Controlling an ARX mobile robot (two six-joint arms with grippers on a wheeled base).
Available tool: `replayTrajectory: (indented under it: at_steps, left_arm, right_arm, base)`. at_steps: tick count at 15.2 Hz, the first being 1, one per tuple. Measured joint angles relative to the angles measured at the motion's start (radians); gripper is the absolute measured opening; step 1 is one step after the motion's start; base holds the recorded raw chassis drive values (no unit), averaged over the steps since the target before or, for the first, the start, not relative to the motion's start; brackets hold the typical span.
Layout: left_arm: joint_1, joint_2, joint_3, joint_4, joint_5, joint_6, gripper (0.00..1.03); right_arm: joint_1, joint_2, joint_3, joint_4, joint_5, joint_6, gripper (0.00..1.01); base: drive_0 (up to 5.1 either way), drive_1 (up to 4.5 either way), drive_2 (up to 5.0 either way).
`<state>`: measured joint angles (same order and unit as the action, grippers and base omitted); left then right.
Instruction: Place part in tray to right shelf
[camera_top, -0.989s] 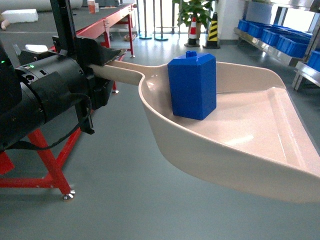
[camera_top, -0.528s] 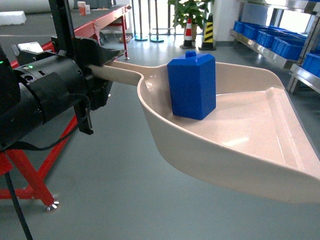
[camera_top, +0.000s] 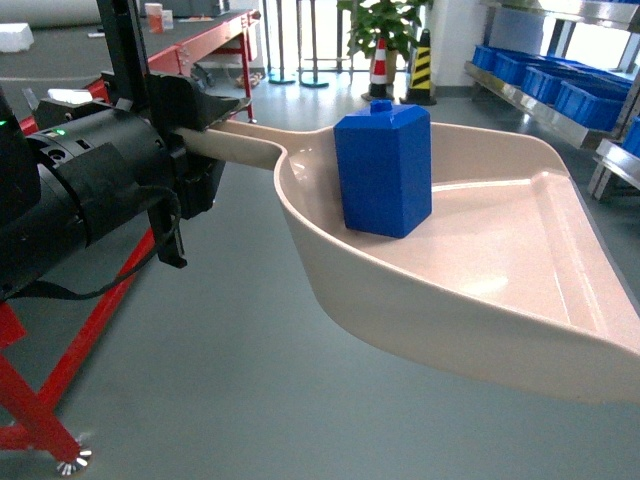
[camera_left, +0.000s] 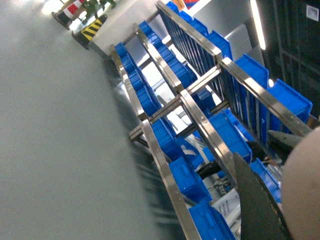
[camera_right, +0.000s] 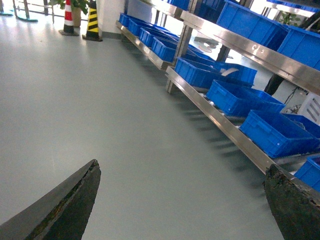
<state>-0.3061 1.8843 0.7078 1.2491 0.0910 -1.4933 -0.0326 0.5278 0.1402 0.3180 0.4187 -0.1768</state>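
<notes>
- Left gripper (camera_top: 205, 135): black, clenched on the long flat handle of the large beige plastic dustpan-shaped tray (camera_top: 420, 300) and holding it above the grey floor (camera_top: 200, 380); in the head view the handle runs from the gripper at the left into the tray's rounded rear wall.
- Small bright blue plastic block part (camera_top: 385, 172), with one round stud on top: stands upright inside the tray, against the curved rear wall near the handle end, well back from the straight front lip at the right.
- The tray's raised sides spread towards the right edge of the head view; the flat tray bottom in front of the part is bare.
- Stainless-steel right shelf (camera_right: 225, 122): a long rack with flat front rails along the right side of the floor, carrying rows of large blue plastic crates (camera_right: 277, 127) on several levels; the tray is apart from it.
- Right gripper (camera_right: 182, 210): released, its two dark fingertips spread wide at the lower corners of the right wrist view, nothing between them, floor beneath.
- Background, head view: red-framed tabletop (camera_top: 205, 35) at upper left, striped traffic cone (camera_top: 380, 65) and potted green plant (camera_top: 385, 20) at the far end of the floor.
</notes>
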Motion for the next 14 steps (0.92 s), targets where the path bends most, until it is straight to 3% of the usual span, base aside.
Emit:
replayTrajectory:
  at_steps: [14]
  left_arm:
    - [0.000, 0.000, 0.000, 0.001, 0.001, 0.000, 0.12]
  right_arm:
    - [0.000, 0.000, 0.000, 0.002, 0.000, 0.000, 0.98]
  base:
    - [4.9, -2.52, -2.5]
